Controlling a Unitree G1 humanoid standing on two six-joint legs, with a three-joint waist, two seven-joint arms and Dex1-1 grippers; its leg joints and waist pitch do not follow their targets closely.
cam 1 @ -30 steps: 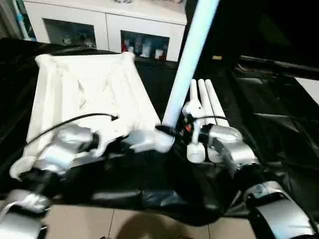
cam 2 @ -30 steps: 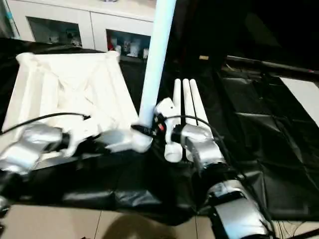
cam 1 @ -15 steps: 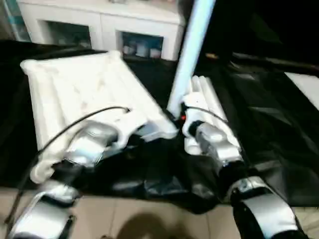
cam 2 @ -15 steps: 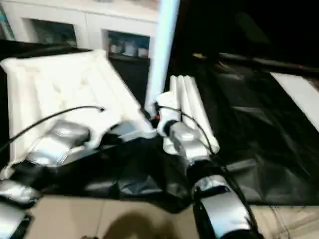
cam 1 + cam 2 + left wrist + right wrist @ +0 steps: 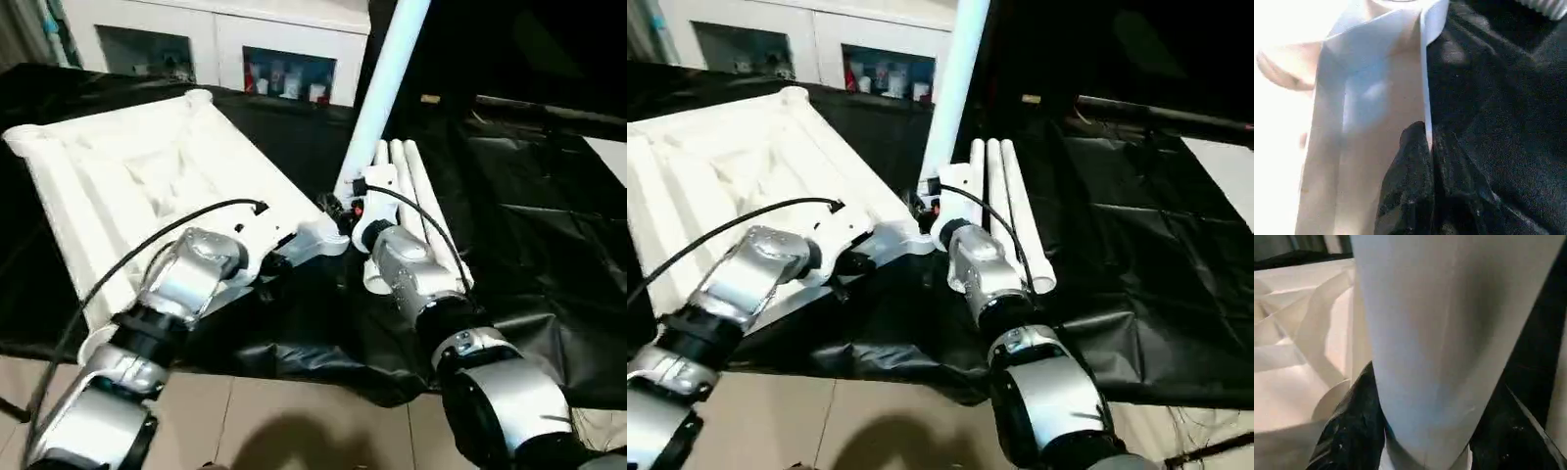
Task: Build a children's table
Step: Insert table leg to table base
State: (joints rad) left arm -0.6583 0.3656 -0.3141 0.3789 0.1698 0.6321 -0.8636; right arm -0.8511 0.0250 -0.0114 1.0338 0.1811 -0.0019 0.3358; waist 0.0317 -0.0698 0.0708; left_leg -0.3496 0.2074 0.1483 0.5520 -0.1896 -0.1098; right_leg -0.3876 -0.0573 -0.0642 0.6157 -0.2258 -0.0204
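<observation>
The white table top (image 5: 127,186) lies ribbed side up on the black-draped work table (image 5: 529,215). My left gripper (image 5: 284,257) is shut on the rim by its near right corner; in the left wrist view the thin white rim (image 5: 1424,73) runs between the black fingers (image 5: 1408,191). One white leg (image 5: 384,88) stands upright at that corner socket (image 5: 328,238). My right gripper (image 5: 345,211) is shut on its lower end, with the black fingers (image 5: 1356,421) on either side of the tube (image 5: 1449,333). Three more legs (image 5: 416,196) lie side by side just right of the corner.
A white cabinet with glass doors (image 5: 225,49) stands behind the work table. The black cloth hangs in folds over the near edge (image 5: 323,357), above pale floor tiles (image 5: 294,421). A black cable (image 5: 147,235) loops over my left forearm.
The whole picture has shifted slightly, and the table top has turned on the work table. Both grips are unchanged, and the leg still stands upright at the corner.
</observation>
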